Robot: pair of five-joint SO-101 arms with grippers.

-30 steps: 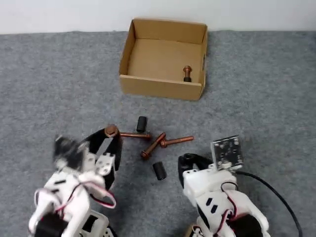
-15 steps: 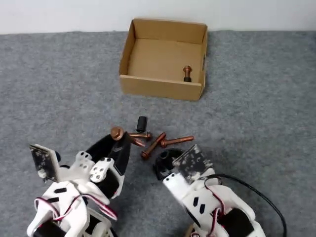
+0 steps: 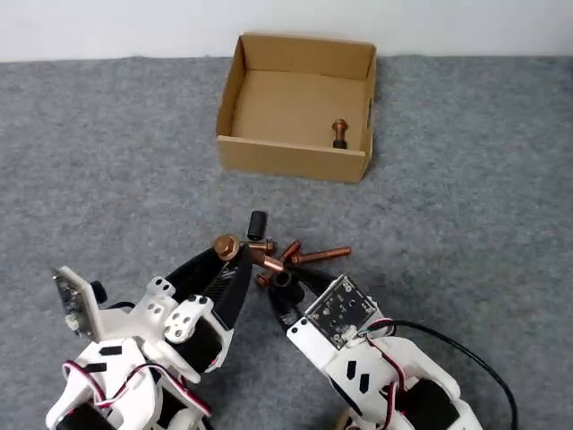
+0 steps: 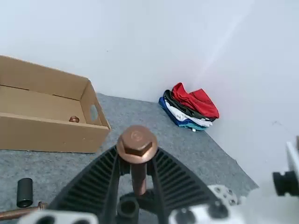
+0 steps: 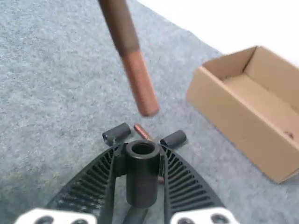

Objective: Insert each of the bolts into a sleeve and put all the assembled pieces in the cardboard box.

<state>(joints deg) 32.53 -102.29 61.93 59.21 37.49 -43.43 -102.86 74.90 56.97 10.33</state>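
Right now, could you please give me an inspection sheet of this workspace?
Surface: grey carpet, flat.
Job's things: cardboard box open, one assembled piece inside; loose bolts and loose sleeves on the carpet in front of the box.
Clutter: nothing seen.
Grippers: left gripper shut on a bolt, head up; right gripper shut on a sleeve, opening up, under the bolt's tip, bolt not inserted.
Cables: black cable trailing from the right arm.
Surroundings: white wall; folded clothes against it.
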